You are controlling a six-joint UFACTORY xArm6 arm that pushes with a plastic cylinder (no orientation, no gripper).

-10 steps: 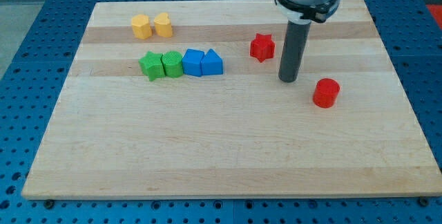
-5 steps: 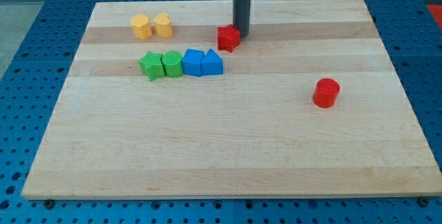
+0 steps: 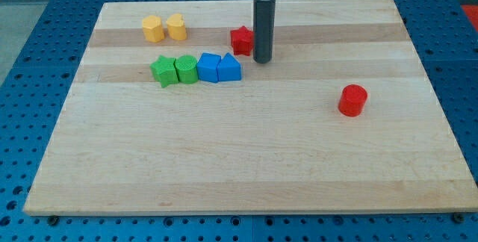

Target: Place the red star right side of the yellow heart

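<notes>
The red star [image 3: 241,40] lies on the wooden board near the view's top centre. The yellow heart [image 3: 176,27] sits at the upper left, with a yellow hexagonal block [image 3: 152,28] touching its left side. The star is well to the right of the heart and a little lower. My tip [image 3: 261,60] rests on the board just right of the star and slightly below it, close to or touching the star's right edge.
A row of four touching blocks lies below the yellow pair: a green star [image 3: 163,71], a green block [image 3: 186,69], a blue block [image 3: 208,67] and a blue block with a peaked top [image 3: 230,68]. A red cylinder [image 3: 352,100] stands at the right.
The red star was pushed left from beside the rod to its present spot. My tip swung from the star's lower right to its upper right, then came down to its right side.
</notes>
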